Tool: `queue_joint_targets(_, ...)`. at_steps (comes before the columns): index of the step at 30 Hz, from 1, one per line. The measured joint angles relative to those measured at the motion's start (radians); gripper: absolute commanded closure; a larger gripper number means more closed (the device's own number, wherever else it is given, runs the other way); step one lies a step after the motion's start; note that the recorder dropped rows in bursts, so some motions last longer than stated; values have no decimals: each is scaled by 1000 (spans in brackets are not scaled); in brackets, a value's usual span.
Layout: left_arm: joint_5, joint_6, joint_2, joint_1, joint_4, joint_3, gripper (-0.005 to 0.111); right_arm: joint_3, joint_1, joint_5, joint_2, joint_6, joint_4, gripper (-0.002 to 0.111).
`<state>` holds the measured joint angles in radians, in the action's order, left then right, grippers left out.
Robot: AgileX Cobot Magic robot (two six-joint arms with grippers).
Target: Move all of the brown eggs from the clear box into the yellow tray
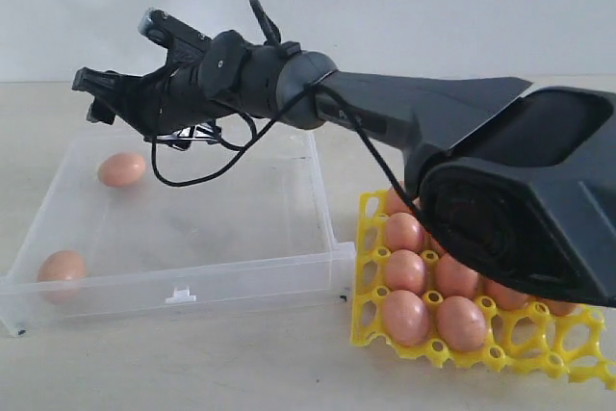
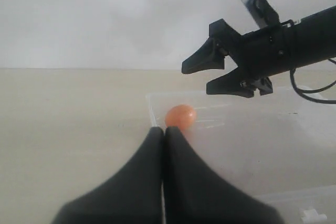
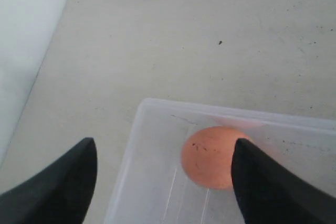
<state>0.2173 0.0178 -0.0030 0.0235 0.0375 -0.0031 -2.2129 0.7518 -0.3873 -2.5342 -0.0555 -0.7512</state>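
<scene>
Lying beside the yellow tray, which holds many eggs, the clear box has two brown eggs left in it. The right gripper hangs over the far side of the box with its jaws wide apart and nothing in them. The left gripper is squeezed closed and empty. The far egg sits under one finger, not in the middle, so the right gripper should slide over, go down slowly and squeeze softly.
</scene>
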Motion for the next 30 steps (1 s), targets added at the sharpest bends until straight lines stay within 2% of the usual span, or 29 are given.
queue_joint_targets(3,0,0,0,0,0,0,111,-92,9,-9,-80,0,0,40)
queue_joint_targets(7,0,0,0,0,0,0,111,-121,23,4,-133,50,2,40)
queue_joint_targets(11,0,0,0,0,0,0,111,-125,26,16,-155,299,6,40)
queue_joint_targets(14,0,0,0,0,0,0,111,-125,26,39,-157,570,6,40)
queue_joint_targets(18,0,0,0,0,0,0,111,-126,26,53,-157,794,6,40)
queue_joint_targets(22,0,0,0,0,0,0,111,-126,26,53,-157,915,6,40)
queue_joint_targets(30,0,0,0,0,0,0,111,-127,26,58,-179,1037,6,40)
